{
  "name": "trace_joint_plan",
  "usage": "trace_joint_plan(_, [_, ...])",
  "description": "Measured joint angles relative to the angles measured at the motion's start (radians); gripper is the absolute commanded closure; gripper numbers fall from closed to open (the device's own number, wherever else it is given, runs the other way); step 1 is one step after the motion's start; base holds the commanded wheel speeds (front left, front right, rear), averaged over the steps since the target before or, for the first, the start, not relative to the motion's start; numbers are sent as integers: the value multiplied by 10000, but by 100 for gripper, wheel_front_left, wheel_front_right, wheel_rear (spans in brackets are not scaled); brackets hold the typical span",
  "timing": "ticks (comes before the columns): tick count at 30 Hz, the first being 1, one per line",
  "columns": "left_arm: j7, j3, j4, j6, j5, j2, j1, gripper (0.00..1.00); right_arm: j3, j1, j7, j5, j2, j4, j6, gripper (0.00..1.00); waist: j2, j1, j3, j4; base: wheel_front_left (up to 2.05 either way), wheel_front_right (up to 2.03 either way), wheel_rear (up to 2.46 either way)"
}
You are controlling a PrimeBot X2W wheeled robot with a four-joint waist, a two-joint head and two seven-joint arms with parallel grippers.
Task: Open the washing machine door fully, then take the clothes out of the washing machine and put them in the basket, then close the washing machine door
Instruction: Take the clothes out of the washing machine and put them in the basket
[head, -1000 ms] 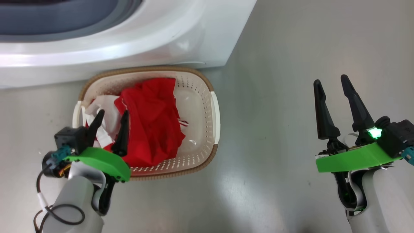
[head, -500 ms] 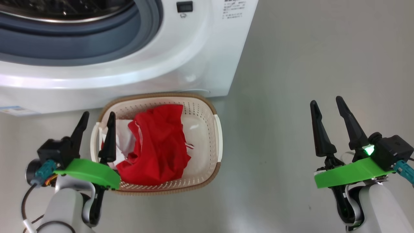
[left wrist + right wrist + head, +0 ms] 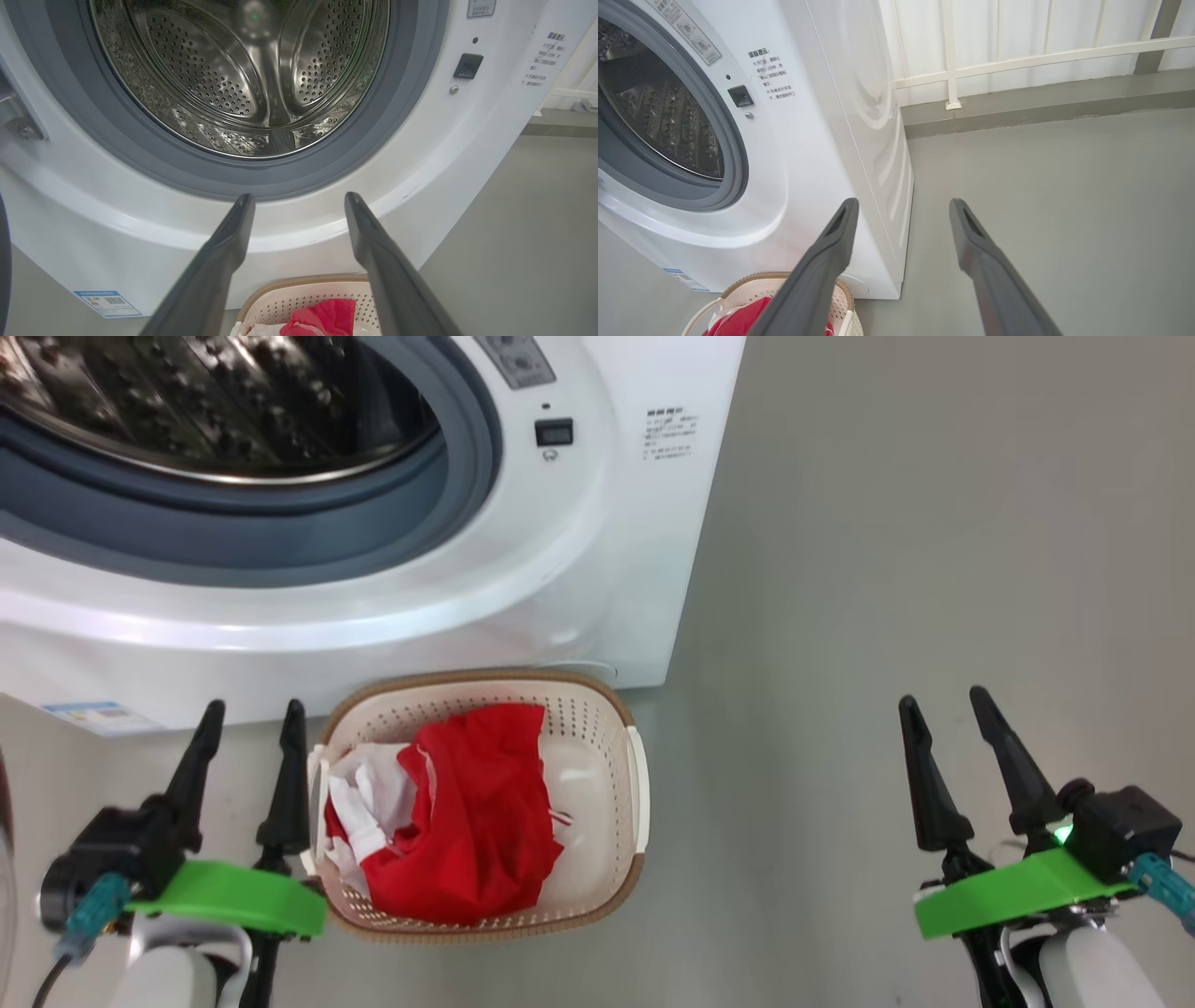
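Observation:
The washing machine [image 3: 597, 523] stands with its steel drum [image 3: 243, 74] open and bare. Its door is swung clear of the opening; a dark sliver [image 3: 2, 266] at the left edge of the left wrist view may be its rim. In front of the machine sits the cream basket [image 3: 616, 728], holding the clothes: a red jersey [image 3: 485, 821] and a white garment [image 3: 369, 798]. My left gripper [image 3: 254, 709] is open and empty just left of the basket. Far to the right, over bare floor, my right gripper [image 3: 941, 700] is open and empty too.
Grey floor [image 3: 887, 569] stretches to the right of the machine. A white railing and a low kerb [image 3: 1017, 93] run behind it. The door latch socket [image 3: 467, 65] and a hinge bracket [image 3: 18, 116] sit on the machine's front.
The head camera has tilted up, bringing the drum into view. My left gripper has moved from over the basket's clothes to its left side. The right gripper has risen a little.

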Motion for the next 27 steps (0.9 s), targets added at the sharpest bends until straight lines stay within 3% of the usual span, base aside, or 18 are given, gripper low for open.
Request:
trace_joint_plan(21, [0,989,-2236,0,366,-332,3251,0,-546,1732,2,-2,79,-56,0,0,0,0,-1509,257,0,0,0])
trace_joint_plan(27, [0,1026,-2337,0,366,-378,3421,0,-562,1775,2,-2,92,-61,0,0,0,0,-1552,303,0,0,0])
